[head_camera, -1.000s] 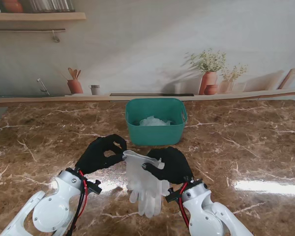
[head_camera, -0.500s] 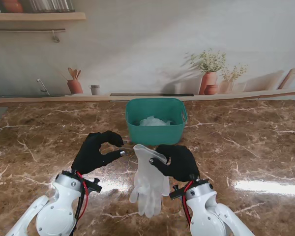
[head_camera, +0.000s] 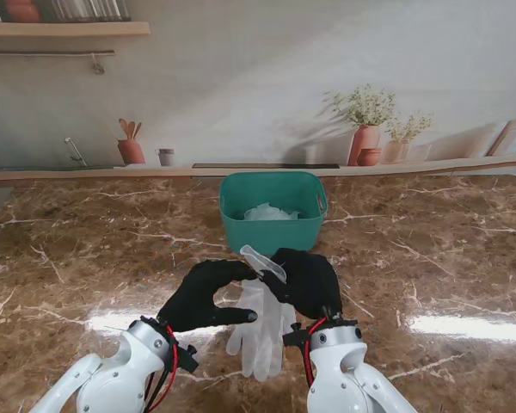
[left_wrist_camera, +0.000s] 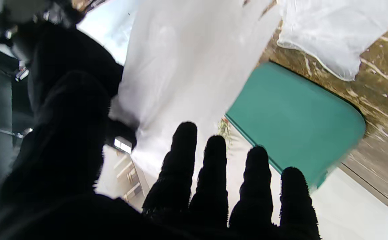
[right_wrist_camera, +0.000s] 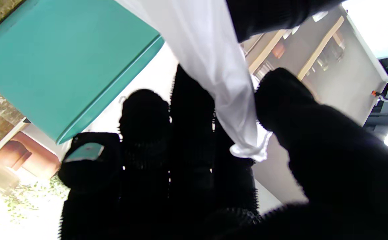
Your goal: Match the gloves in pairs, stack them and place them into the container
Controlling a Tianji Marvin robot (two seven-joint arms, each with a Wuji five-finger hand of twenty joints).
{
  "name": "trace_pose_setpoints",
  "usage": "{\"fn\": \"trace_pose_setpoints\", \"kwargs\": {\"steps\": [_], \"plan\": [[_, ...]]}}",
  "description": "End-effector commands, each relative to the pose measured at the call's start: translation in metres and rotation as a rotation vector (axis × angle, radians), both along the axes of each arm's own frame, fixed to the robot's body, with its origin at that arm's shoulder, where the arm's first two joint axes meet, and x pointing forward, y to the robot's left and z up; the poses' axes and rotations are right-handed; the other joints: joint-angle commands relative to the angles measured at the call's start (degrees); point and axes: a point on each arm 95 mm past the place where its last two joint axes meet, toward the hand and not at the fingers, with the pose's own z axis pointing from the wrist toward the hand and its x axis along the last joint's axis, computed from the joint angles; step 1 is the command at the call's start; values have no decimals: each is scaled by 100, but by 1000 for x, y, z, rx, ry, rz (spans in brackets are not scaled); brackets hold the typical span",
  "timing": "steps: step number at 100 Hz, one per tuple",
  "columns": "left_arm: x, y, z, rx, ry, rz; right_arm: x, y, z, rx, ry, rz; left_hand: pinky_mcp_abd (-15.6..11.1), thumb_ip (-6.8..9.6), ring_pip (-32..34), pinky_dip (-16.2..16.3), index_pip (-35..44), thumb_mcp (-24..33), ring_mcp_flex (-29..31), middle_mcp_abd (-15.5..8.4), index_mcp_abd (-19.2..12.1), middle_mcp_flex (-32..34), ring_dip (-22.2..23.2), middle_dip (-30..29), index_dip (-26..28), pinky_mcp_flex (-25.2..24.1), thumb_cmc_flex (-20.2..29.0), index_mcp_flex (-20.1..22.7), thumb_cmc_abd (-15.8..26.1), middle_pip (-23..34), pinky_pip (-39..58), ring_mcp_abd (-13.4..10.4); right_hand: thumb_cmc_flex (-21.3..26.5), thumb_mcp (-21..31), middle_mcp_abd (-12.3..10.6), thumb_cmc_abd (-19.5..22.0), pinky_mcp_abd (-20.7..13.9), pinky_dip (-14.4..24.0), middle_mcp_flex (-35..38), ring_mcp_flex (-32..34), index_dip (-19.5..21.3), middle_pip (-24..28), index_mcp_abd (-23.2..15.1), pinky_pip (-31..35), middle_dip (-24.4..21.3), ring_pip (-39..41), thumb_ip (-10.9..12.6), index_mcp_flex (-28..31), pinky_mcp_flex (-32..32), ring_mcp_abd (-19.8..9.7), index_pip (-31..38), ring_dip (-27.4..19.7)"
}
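Progress partial: white gloves (head_camera: 267,212) already lie in the teal container (head_camera: 273,231). Right hand (head_camera: 307,282) fingers pinch the cuff of the remaining gloves (head_camera: 260,331), hanging near the container. Left hand (head_camera: 208,295) fingers apart, empty. Transfer not yet done.

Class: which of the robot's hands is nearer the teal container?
Right. The right hand, pinching the white glove, sits just before the teal container; the left hand hangs nearer me, leftward.

Brown marble table (head_camera: 86,249) with glare patches. Rear wall (head_camera: 258,77) is a printed kitchen scene (plants (head_camera: 365,125), utensils), shelf (head_camera: 64,28) at upper left.
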Motion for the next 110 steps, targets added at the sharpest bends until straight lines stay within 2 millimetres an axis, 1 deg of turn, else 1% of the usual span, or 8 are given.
{"fn": "trace_pose_setpoints", "kwargs": {"steps": [1,14,33,59,66,73,90,110], "plan": [[1,-2,-8,37,0,-35,-6,8,0,31,29,-12,-365,196,-337,191,-238,-356,-574,-86,65,-680,-148,-158,-139,-119,-147,-457,129,-280,-747,-316,-154,-44,64,99,-175,-44,275,322,-123,-80,21,406,-153,-63,108,52,98,-114,41,51],[0,-9,-13,53,35,-88,-7,13,0,63,43,-36,-544,288,-1045,-1140,-683,-1119,-1081,-154,355,-1588,-389,-382,-320,96,3,-1153,271,-794,-1462,-516,-154,-179,57,234,-222,-88,258,275,-222,-183,43,326,-267,-167,124,17,67,-161,-55,5],[1,-22,-23,50,25,-65,-12,20,3,122,55,-33,-590,329,-1178,-1499,-934,-1244,-1039,-2,723,-1783,-940,-273,-471,142,104,-1350,428,-1208,-1550,-499,-117,-267,-2,332,-269,-108,273,289,-241,-228,66,284,-326,-208,150,2,57,-210,-77,-23],[5,-28,-26,27,-75,43,-18,20,6,149,41,-34,-512,125,-476,400,742,2257,-480,-40,-456,-664,95,-30,322,-113,576,139,1008,27,-731,-363,-33,-332,-19,338,-318,-126,273,343,-196,-199,47,269,-339,-212,153,-59,100,-270,-20,-40],[5,-27,-24,2,-90,70,-20,19,6,156,44,-28,-559,-348,-199,979,1551,847,-274,-48,-696,-163,237,32,559,-131,1977,634,1355,343,-662,-397,-77,-331,-7,353,-328,-136,253,305,-206,-221,44,242,-358,-217,177,-65,68,-249,-42,-39],[5,-25,-21,-32,-72,86,-22,18,7,178,61,7,-641,-39,-45,1021,2587,-1984,-285,-162,-1067,35,280,144,954,-109,3725,886,2236,495,-700,-444,-256,-320,52,447,-328,-155,122,80,-508,-428,204,66,-499,-417,215,-33,-171,-252,-348,-86],[7,-18,-16,-158,33,97,-24,11,7,217,-6,149,-648,-108,266,1173,4027,-2172,-103,-115,-1773,597,338,439,2998,-127,3861,649,2298,590,-627,-359,-1065,-560,101,971,-474,231,-672,-851,32,-1003,570,-443,-899,-1172,993,-194,-975,-171,-2423,-191],[10,-9,-15,-262,130,64,-21,-7,7,206,-99,150,-692,-113,310,1135,4048,-2029,-149,-127,-1871,652,318,600,4301,-107,3861,704,2260,511,-687,-368,-795,37,-125,703,-806,463,-1774,-1965,24,-1132,331,-828,-827,-1595,1052,-944,-1683,-422,-2965,-109]]}}
